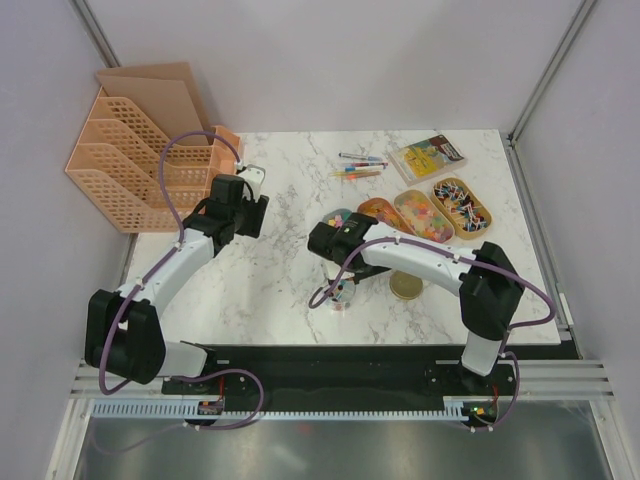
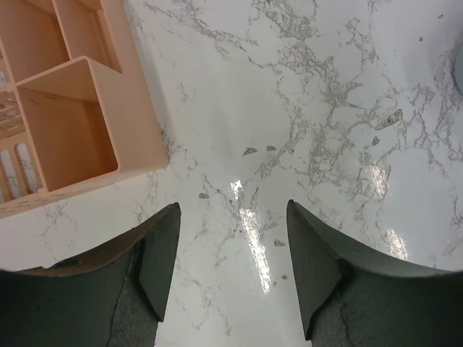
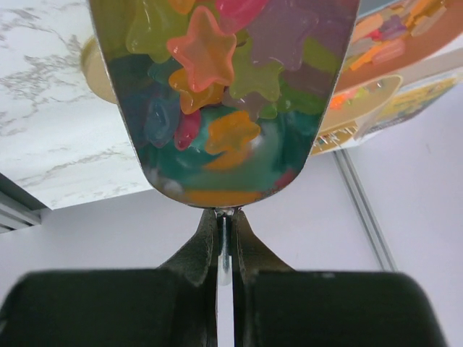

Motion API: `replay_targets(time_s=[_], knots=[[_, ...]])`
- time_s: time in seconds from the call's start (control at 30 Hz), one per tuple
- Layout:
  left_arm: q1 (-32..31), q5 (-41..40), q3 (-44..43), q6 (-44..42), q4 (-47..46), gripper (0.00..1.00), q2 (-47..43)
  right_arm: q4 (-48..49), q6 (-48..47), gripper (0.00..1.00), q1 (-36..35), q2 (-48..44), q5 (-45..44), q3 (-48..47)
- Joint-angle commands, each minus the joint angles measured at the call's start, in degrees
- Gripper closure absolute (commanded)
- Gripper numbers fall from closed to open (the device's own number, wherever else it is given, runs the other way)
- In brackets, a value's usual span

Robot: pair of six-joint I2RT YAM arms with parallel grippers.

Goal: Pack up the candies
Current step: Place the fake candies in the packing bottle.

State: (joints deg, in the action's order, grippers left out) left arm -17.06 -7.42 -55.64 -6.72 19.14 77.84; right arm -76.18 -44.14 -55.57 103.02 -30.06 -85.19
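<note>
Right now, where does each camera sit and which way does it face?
Top external: above and behind the bases, looking down on the table, left arm and right arm.
Left wrist: down past the open left gripper at marble and the orange organizer.
Right wrist: along the shut right gripper pinching a holder of candies.
Shared: top and left wrist both show the organizer.

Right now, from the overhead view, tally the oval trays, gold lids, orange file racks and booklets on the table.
Oval trays: 4, the leftmost partly hidden
Gold lid: 1
Orange file rack: 1
Booklet: 1
Total: 7
</note>
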Motion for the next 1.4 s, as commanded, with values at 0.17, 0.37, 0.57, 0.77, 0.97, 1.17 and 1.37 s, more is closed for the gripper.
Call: replay_targets(time_s=[0.17, 0.37, 0.57, 0.77, 0.97, 1.17, 1.37], knots=[[0.27, 0.04, -0.35, 1.71, -2.96, 0.33, -1.82, -7.40, -1.21, 1.00, -2.79, -1.42, -11.77, 2.75], [0.18, 0.04, -0.17, 1.71, -3.05, 0.32, -1.90, -7.40, -1.39, 1.00, -5.07, -1.25, -13.61, 3.45], [0.27, 0.65, 0.27, 1.80, -2.96, 0.33, -2.26, -7.49, -1.74, 1.00, -7.36, -0.98, -16.60, 3.36], [0.18, 1.35, -0.09, 2.59, -2.79, 0.32, -2.26, -7.40, -2.44, 1.00, -8.68, -1.68, -19.06, 4.33], [0.18, 6.18, -0.26, 4.08, -2.09, 0.28, -2.08, -7.40, -0.95, 1.00, -9.03, -2.12, -19.77, 4.15], [0.19, 12.94, -1.23, 5.23, -0.59, 0.27, -1.64, -7.49, 0.72, 1.00, -9.20, -3.44, -20.03, 3.63], [0.18, 36.73, -0.97, 11.02, 1.08, 0.29, -1.29, -7.23, 8.36, 0.99, -0.35, -3.44, -0.73, -11.12]])
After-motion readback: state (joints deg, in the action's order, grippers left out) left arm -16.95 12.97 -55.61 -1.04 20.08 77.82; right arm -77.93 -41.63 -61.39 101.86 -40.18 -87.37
